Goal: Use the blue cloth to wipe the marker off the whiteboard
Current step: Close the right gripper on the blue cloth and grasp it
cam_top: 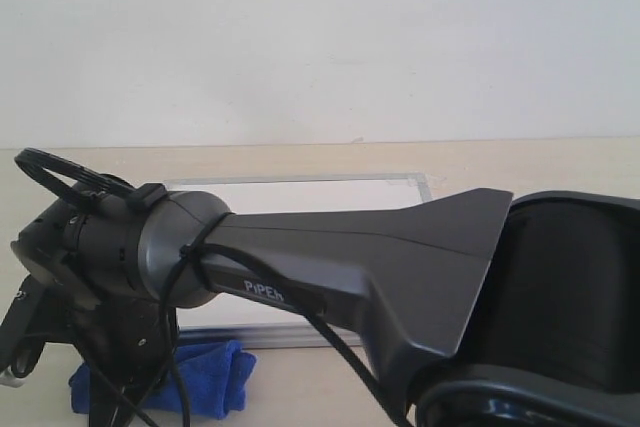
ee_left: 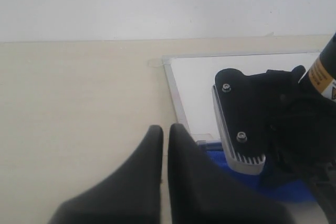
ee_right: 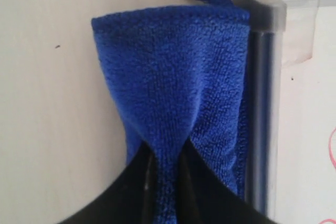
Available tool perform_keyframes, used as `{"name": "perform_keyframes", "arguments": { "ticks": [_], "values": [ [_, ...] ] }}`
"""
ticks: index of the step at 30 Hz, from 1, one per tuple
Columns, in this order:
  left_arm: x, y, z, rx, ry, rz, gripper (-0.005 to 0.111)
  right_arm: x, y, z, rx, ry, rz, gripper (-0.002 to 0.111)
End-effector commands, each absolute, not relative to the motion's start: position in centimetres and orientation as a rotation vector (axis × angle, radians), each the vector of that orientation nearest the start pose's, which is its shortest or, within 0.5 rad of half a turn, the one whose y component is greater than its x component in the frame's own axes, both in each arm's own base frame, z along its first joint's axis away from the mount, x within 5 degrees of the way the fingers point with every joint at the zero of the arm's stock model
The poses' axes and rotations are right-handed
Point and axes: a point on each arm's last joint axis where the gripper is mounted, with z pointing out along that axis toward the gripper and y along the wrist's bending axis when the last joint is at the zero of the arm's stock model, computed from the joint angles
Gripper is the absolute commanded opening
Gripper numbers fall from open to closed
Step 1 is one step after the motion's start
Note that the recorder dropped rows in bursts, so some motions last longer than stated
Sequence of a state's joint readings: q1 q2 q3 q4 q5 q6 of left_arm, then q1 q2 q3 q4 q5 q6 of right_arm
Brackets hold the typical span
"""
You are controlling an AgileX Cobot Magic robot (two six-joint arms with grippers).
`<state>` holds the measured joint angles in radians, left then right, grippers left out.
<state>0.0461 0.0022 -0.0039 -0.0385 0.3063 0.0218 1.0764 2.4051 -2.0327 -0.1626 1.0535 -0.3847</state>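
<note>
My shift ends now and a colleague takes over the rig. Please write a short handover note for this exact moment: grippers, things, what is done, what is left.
Left gripper: shut, empty, over the bare table beside a corner of the whiteboard.
Right gripper: shut on the blue cloth; its arm crosses to the left side.
Blue cloth: beside the whiteboard frame at the near left corner; whether it is lifted cannot be told.
Marker: red line on the board, not wiped; only a bit shows.
Done: cloth gripped.
Left: bring the cloth onto the board and wipe the red line.
</note>
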Motion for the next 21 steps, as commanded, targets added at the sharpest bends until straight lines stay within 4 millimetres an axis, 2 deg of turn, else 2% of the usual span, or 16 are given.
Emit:
{"name": "perform_keyframes", "arguments": {
  "ticks": [1, 17, 21],
  "values": [
    [5.4, 0.2, 18.5, -0.056, 1.789, 0.007, 0.004, 25.0, 43.2, 14.8, -2.013, 2.091, -0.161, 0.000],
    [5.4, 0.2, 18.5, -0.056, 1.789, 0.007, 0.004, 25.4, 43.4, 14.9, -1.929, 2.099, -0.166, 0.000],
    [5.4, 0.2, 18.5, -0.056, 1.789, 0.007, 0.004, 25.3, 43.0, 16.1, -1.931, 2.103, -0.195, 0.000]
  ]
}}
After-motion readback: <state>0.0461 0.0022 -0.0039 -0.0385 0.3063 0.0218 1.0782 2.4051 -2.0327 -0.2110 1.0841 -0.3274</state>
